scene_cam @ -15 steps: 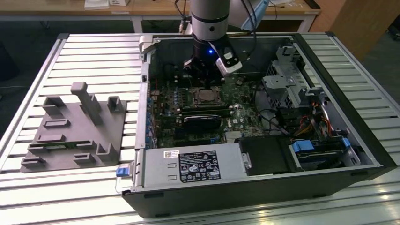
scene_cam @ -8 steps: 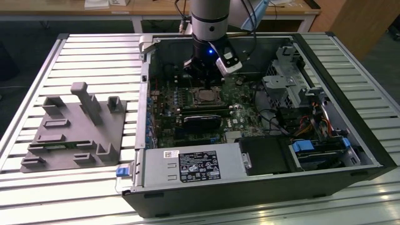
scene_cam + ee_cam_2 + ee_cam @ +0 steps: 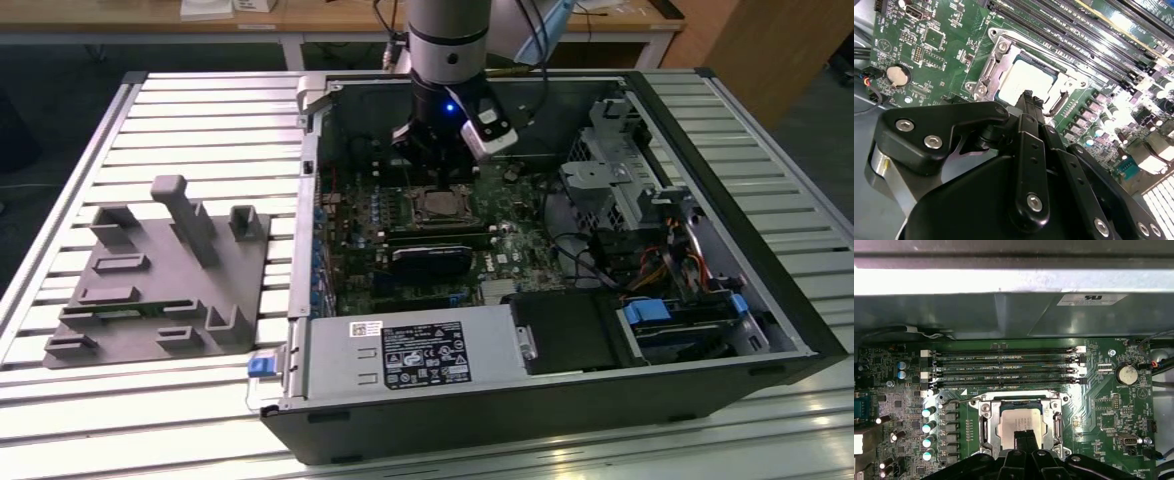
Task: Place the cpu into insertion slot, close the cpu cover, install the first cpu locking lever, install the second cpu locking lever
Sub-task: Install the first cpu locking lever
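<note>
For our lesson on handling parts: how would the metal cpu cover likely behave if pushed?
The cpu cover looks like a thin metal frame with an open window, so probably light and liable to bend. It lies flat around the cpu, so rolling or tipping seems unlikely.

Black rectangular label (image 3: 427, 355) with white print and small symbols, on the grey metal power-supply housing (image 3: 334, 368): characters too small to read. White barcode sticker (image 3: 366, 328) just beside it: unreadable. In the first wrist view, a white rectangular label (image 3: 1091, 299) on the grey chassis wall (image 3: 1004, 315): print blurred. White silk-screen lettering (image 3: 966, 359) along the black memory slots (image 3: 1004, 352): illegible.
</note>
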Motion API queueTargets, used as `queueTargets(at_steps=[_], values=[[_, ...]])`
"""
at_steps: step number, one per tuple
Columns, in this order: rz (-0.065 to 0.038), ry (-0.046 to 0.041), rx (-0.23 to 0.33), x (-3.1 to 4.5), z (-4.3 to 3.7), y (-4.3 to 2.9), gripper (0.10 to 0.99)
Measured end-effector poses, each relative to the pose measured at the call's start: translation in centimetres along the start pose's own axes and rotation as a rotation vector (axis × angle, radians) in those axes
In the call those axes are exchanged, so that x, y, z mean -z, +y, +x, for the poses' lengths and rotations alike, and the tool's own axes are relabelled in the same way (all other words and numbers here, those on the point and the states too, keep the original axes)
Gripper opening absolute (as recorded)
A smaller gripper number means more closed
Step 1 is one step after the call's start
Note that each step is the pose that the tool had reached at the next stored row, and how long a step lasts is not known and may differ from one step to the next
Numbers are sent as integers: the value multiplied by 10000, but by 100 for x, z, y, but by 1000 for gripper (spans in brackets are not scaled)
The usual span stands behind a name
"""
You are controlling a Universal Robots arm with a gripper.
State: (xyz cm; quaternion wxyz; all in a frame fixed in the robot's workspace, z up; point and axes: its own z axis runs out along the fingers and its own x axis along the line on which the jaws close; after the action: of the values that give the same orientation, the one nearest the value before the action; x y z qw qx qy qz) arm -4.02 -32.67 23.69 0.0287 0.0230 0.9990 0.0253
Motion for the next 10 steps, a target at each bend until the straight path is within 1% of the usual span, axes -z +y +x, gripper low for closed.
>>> queueTargets(at_steps=[7,10], values=[[1,1,-1,131,-7,7,106],[-2,0,0,143,-8,8,106]])
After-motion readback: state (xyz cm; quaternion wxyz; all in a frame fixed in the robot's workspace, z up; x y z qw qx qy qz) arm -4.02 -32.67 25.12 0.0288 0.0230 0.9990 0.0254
